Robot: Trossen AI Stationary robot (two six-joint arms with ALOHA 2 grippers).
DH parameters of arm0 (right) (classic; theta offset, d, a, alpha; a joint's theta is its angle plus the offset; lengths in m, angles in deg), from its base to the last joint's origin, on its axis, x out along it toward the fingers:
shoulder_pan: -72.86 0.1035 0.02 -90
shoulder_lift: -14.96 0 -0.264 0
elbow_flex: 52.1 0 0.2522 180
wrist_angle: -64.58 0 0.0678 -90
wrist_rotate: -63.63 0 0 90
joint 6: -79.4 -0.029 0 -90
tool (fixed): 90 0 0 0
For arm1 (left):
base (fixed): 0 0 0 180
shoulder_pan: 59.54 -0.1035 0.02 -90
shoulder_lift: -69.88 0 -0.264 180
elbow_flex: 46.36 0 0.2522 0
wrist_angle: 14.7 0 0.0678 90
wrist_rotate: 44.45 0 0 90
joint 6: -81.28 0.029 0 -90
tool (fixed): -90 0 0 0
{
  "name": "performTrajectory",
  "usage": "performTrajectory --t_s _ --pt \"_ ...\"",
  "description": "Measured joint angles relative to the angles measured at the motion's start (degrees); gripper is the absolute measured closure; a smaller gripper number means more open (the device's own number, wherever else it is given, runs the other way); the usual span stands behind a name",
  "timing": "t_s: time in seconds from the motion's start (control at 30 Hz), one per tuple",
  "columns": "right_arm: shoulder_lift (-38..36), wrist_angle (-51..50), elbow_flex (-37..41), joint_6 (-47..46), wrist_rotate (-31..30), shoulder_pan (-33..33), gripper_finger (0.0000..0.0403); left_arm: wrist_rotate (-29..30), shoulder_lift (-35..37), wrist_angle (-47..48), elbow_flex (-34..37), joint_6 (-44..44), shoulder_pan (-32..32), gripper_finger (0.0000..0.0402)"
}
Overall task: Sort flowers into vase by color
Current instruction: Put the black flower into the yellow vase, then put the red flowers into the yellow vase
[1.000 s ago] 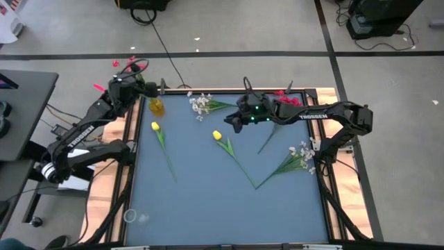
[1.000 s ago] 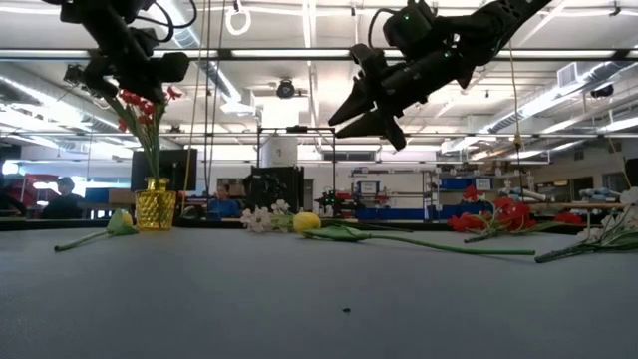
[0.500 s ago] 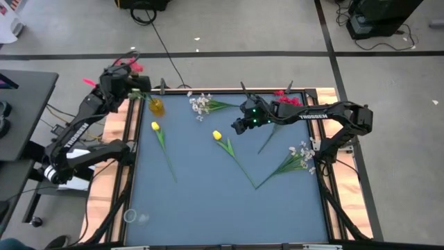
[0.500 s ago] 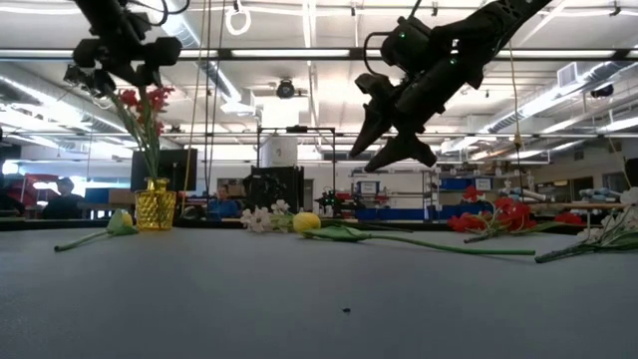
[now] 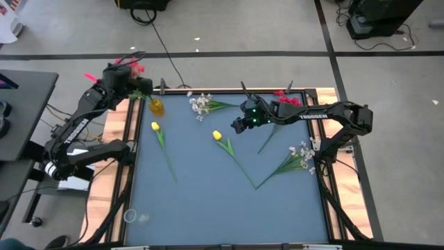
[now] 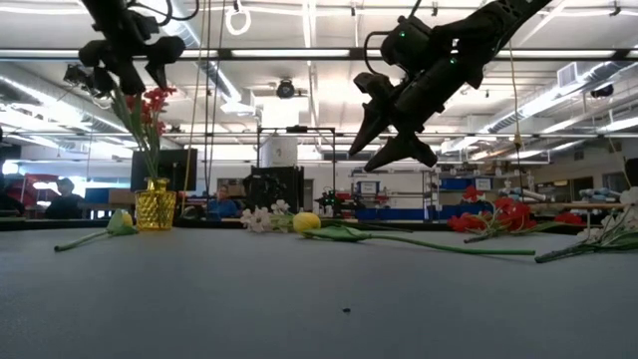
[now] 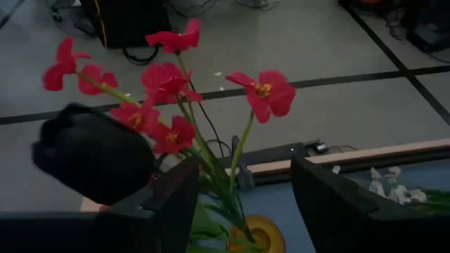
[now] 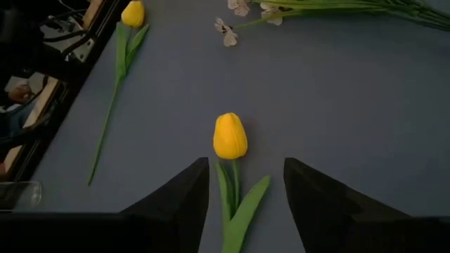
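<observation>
A bunch of red flowers (image 7: 169,105) stands with its stems in a yellow vase (image 6: 156,204) at the table's far left corner. My left gripper (image 7: 242,172) hangs open just above them, its fingers on either side of the stems and apart from them. In the middle of the table lies a yellow tulip (image 8: 230,135). My right gripper (image 8: 246,165) hovers open above its stem, slanting down. A second yellow tulip (image 5: 155,126) lies on the table near the vase.
White sprays lie at the far edge (image 5: 200,104) and at the right (image 5: 302,153). More red flowers (image 5: 288,99) lie at the far right under the right arm. A clear glass (image 5: 130,216) stands at the near left corner. The table's near half holds no flowers.
My left gripper has let go of the red flowers and stayed about where it was; the bunch now leans in the vase on its own. My right gripper has rolled and tipped more steeply down over the middle yellow tulip.
</observation>
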State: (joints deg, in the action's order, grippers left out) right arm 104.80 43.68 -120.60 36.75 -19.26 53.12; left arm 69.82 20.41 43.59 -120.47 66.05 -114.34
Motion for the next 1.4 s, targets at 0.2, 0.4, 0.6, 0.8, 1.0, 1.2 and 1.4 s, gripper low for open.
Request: performTrajectory --t_s 0.2,0.4,0.6,0.8,1.0,1.2,1.4 --pt "0.0 -0.2 0.0 -0.9 0.4 0.1 0.0211 -0.6 0.8 -0.1 0.0 0.1 0.1 0.017" --pt "0.0 -0.6 0.0 -3.3 -0.1 0.1 0.0211 -1.2 1.1 0.4 -0.5 2.3 0.6 0.017" --pt "0.0 -1.8 0.0 -3.9 -1.1 -0.3 0.0211 -1.5 1.0 2.4 -2.7 3.2 0.7 0.017" --pt "0.0 -3.7 0.0 -8.7 -1.5 -1.4 0.0205 -4.6 -0.5 5.6 -7.0 4.6 0.8 0.017" --pt "0.0 -7.5 0.0 -9.7 -1.4 -2.0 0.0201 -5.5 -2.3 9.2 -10.8 5.4 0.8 0.016" --pt "0.0 -12.8 0.0 -10.5 -3.5 -2.0 0.0201 -5.6 -2.7 9.3 -13.1 5.3 2.7 0.0137" --pt "0.0 -14.6 0.0 -11.9 -4.9 -2.0 0.0201 -5.5 -3.1 9.4 -16.2 5.4 5.6 0.0136"
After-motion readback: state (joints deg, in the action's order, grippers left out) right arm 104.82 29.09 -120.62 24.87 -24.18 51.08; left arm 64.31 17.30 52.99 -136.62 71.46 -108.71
